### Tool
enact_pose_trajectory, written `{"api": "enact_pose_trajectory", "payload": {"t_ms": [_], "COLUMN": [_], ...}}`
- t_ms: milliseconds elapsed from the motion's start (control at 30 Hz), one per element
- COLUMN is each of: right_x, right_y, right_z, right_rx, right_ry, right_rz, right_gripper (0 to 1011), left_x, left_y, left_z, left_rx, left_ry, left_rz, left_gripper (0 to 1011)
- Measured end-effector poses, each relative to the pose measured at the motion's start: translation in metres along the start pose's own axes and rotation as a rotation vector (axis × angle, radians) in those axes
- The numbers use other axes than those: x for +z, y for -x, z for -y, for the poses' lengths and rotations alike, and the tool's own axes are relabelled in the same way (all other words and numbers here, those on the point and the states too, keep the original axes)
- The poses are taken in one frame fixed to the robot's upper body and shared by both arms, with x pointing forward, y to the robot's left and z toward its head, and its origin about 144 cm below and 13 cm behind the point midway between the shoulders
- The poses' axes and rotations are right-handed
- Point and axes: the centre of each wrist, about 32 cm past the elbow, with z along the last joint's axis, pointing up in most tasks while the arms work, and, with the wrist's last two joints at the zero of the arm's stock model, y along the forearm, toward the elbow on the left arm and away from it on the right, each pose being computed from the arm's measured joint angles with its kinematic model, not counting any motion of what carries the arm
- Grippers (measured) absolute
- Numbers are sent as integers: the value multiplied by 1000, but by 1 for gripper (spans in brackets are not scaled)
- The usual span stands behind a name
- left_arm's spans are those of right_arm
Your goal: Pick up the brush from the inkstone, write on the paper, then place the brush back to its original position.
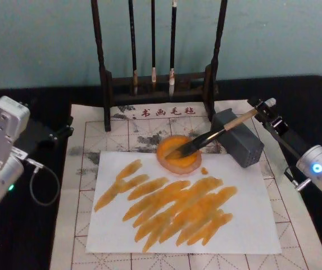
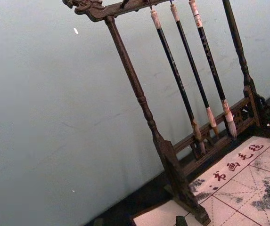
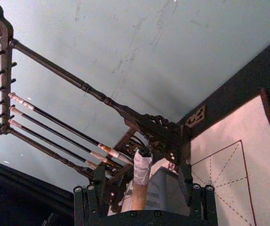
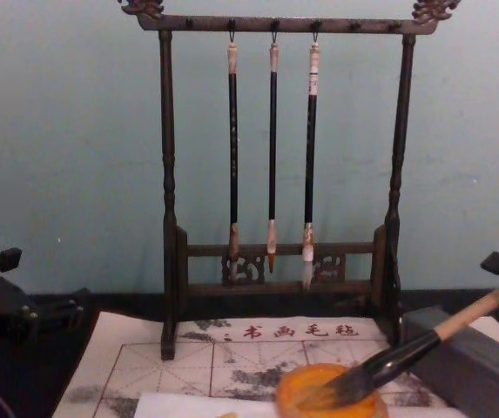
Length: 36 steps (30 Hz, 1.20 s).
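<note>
Head view. The brush [image 1: 214, 134] lies slanted with its dark tuft in the inkstone [image 1: 167, 163]. Its tan handle runs toward 2 o'clock across the top of a grey box [image 1: 244, 145], which stands at 3 o'clock of the inkstone. The inkstone sits on the 12 o'clock edge of the white paper [image 1: 250, 219], which carries broad orange strokes [image 1: 172, 208].

The right hand [image 1: 262, 106] is at 2 o'clock of the inkstone, around the white-capped end of the handle. In the right wrist view its fingers [image 3: 85, 202] are spread, one on each side of the cap and clear of it.

The left hand [image 1: 68, 128] is parked at 9 o'clock, at the edge of the gridded felt mat [image 1: 76, 185] on the black counter [image 1: 14, 236]. It is spread.

At 12 o'clock a dark wooden brush rack [image 1: 100, 67] stands on the far end of the mat. Three thin black-handled brushes [image 4: 273, 148] hang from its top bar, tips down.
</note>
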Motion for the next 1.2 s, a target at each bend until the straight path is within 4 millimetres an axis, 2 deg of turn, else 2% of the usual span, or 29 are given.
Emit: {"api": "enact_pose_trajectory", "payload": {"t_ms": [200,433,500,533,600,667,833,867,967,1067,1100,1200], "right_x": [0,0,0,0,0,0,0,0,0,0,0,0], "right_y": [0,0,0,0,0,0,0,0,0,0,0,0], "right_z": [0,0,0,0,0,0,0,0,0,0,0,0], "right_rx": [0,0,0,0,0,0,0,0,0,0,1,1], "right_ry": [0,0,0,0,0,0,0,0,0,0,0,0], "right_rz": [1,1,2,2,2,2,2,2,2,2,1,1], "right_gripper": [1000,863,815,756,738,639,496,435,339,283,203,183], "left_x": [0,0,0,0,0,0,0,0,0,0,0,0], "left_y": [0,0,0,0,0,0,0,0,0,0,0,0], "left_z": [0,0,0,0,0,0,0,0,0,0,0,0], "left_rx": [0,0,0,0,0,0,0,0,0,0,0,0], "left_ry": [0,0,0,0,0,0,0,0,0,0,0,0], "left_rz": [0,0,0,0,0,0,0,0,0,0,0,0], "left_gripper": [1001,1001,1001,1001,1001,1001,1001,1001,1001,1001,1001,1001]}}
